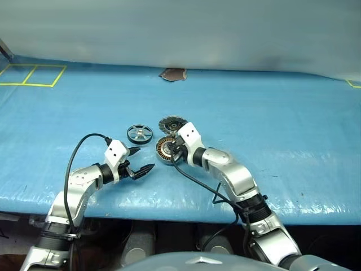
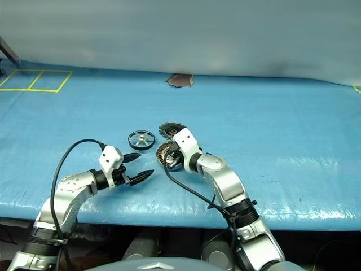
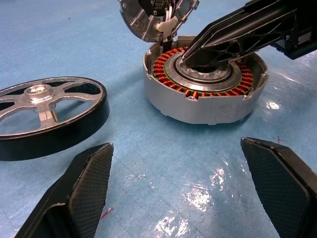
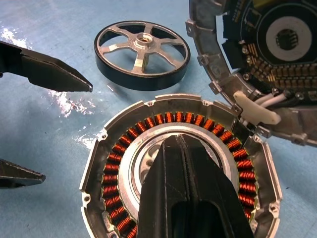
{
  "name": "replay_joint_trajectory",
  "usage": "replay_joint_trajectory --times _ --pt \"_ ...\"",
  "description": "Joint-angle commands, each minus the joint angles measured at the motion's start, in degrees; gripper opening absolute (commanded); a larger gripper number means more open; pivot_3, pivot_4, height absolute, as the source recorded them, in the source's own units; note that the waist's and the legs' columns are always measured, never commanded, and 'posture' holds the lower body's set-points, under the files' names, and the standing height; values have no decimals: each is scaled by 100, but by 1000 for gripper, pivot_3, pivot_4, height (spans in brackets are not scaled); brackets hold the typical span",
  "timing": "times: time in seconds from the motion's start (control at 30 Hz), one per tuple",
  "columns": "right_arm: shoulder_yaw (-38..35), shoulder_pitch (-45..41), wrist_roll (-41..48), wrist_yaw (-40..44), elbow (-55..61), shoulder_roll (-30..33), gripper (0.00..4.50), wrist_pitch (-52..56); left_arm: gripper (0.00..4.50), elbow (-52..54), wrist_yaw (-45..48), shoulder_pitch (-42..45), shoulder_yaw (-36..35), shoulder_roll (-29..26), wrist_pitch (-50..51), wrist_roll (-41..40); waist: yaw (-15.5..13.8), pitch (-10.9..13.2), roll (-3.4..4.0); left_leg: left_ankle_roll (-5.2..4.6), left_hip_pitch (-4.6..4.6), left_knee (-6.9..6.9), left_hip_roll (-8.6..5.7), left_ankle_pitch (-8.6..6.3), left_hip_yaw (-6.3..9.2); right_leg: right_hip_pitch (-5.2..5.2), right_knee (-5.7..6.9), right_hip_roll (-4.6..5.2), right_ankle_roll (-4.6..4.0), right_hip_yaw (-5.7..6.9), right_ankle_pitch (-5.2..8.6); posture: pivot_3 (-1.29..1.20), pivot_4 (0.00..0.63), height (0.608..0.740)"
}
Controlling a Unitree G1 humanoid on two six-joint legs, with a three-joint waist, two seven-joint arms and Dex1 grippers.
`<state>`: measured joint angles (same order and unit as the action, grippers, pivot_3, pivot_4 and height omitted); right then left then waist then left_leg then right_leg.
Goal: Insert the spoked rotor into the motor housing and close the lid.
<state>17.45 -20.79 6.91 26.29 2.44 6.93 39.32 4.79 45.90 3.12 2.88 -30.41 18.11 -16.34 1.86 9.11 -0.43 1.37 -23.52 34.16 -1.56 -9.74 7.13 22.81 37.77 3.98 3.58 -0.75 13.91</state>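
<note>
The spoked rotor lies flat on the blue cover, a silver wheel with a dark rim. To its right sits the motor housing, its copper windings facing up. The lid leans tilted at the housing's far side, joined to it by white wires, with its circuit face showing. My right gripper is shut, its tips over the housing's central hub with nothing seen between them. My left gripper is open and empty, low over the cover just in front of the rotor and housing.
The blue cover spreads over the whole table, with its front edge near my arms. Yellow tape squares mark the far left corner. A brown patch sits at the far edge. A black cable loops off my left wrist.
</note>
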Motion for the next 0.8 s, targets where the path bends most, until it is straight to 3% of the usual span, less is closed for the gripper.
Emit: replay_joint_trajectory --times 0.03,0.4,0.8 --pt "-14 325 -113 -192 -391 68 19 289 4500 174 -11 18 -77 0 -64 -29 0 -3 -1 0 2 0 0 0 0 1 0 1 0 0 0 0 150 740" --pt "69 510 -90 -322 -335 23 19 362 4500 145 -8 37 -78 14 -82 -35 -5 -32 -7 3 8 -1 2 -2 1 4 -5 10 -2 2 2 0 150 740" --pt "-173 378 393 -76 915 124 19 554 4500 133 -17 37 -81 35 -94 -37 -24 -19 -4 4 -18 -12 0 -3 -2 9 -8 12 -3 3 3 0 150 740"
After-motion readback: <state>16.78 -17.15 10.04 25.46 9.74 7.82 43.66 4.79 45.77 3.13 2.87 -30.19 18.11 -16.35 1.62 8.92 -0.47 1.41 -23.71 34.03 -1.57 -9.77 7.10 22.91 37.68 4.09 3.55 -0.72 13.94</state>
